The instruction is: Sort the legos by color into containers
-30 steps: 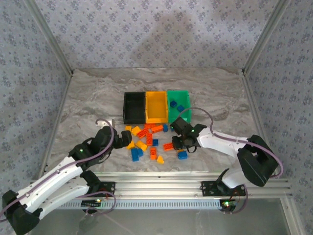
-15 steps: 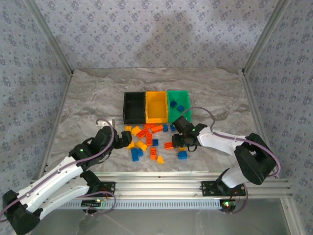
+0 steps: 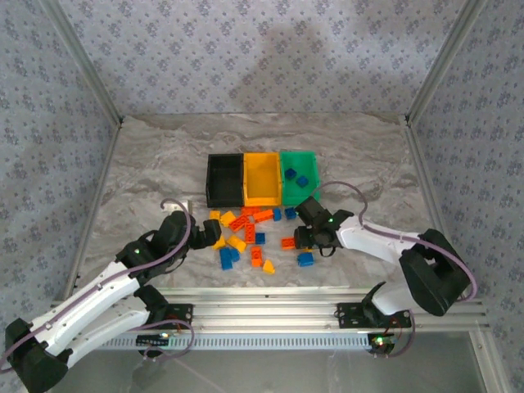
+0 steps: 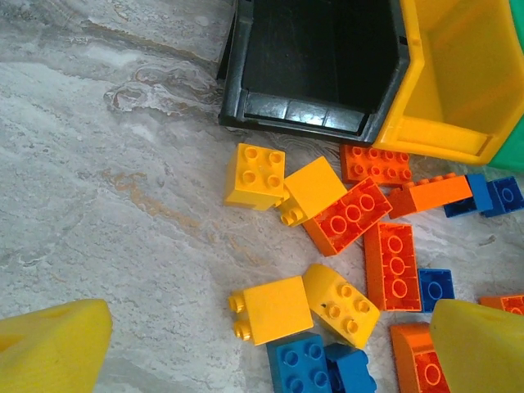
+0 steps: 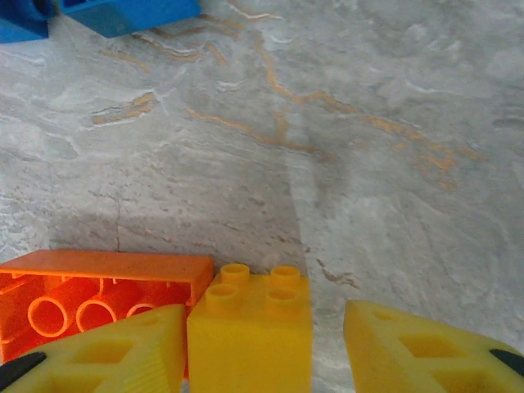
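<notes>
- Three bins stand in a row about mid-counter (image 3: 368,164), side walls touching: the left bin (image 3: 224,180), the middle bin (image 3: 262,178), the right bin (image 3: 299,160).
- Two bricks (image 3: 290,173) lie in the right bin, a little apart.
- The loose bricks (image 3: 246,229) lie scattered on the counter just before the bins.
- The left claw (image 3: 206,236) sits at the scatter's left edge and the right claw (image 3: 304,239) at its right edge.
- A small brick (image 5: 250,332) stands between the right claw's fingers, with a gap on its right side.
- A long brick (image 5: 98,299) touches the small brick's left side.
- A lone brick (image 3: 305,259) lies on the near side of the right claw.
</notes>
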`<state>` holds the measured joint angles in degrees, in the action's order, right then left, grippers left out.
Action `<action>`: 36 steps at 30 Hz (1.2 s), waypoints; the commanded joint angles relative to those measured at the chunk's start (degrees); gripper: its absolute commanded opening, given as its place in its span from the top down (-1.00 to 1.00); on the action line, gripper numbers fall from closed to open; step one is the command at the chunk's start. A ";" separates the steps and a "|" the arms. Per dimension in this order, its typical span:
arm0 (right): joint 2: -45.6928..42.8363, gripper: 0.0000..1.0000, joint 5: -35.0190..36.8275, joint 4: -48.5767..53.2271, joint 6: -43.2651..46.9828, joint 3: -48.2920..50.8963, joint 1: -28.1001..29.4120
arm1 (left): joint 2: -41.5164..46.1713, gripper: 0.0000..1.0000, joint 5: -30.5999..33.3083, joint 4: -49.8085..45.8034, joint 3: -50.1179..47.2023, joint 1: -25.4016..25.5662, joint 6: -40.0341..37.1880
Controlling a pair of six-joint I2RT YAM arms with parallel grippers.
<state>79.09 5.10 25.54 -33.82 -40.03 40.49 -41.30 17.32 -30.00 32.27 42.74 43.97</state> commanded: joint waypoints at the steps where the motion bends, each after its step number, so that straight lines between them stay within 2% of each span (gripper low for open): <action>1: -3.43 -0.11 1.71 0.42 -1.14 0.95 -0.42 | 0.53 -0.99 -0.62 0.91 -0.50 -0.51 0.82; 5: -5.42 -0.10 0.92 1.19 -1.33 1.59 -0.84 | 0.38 -1.00 -1.05 1.30 -0.63 -0.62 0.93; 13: -4.01 -0.09 -0.88 0.59 -1.51 3.93 -2.23 | 0.04 -1.00 -1.14 1.85 -1.33 -0.92 1.08; 18: -5.36 0.06 0.89 4.39 -1.77 4.46 -4.29 | -0.66 -0.99 -1.57 2.82 -1.56 -1.26 1.18; 22: -8.72 0.08 2.16 5.73 -1.77 4.57 -5.75 | -1.81 -1.00 -2.06 4.83 -1.09 -1.62 1.26; 24: -10.41 0.03 2.85 4.11 -1.13 4.19 -5.65 | -2.81 -1.00 -2.64 5.30 -0.82 -1.73 1.27; 27: -9.96 -0.17 0.63 3.16 -0.04 3.25 -4.99 | -3.96 -1.00 -3.08 4.89 -0.71 -1.78 1.24; 30: -6.93 -0.19 -0.01 2.14 -0.11 3.38 -4.98 | -3.99 -0.99 -3.38 4.51 -0.96 -1.86 1.53; 33: -4.19 -0.09 -0.36 0.79 -0.32 4.17 -5.13 | -3.61 -0.99 -3.23 4.38 -0.98 -1.95 1.50; 36: -2.96 0.10 -0.87 -0.01 -0.30 4.61 -5.42 | -3.43 -1.00 -3.08 3.98 -0.79 -2.15 1.39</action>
<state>75.22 4.73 26.37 -34.00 -36.12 35.27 -45.43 14.52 -26.30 31.16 41.23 44.77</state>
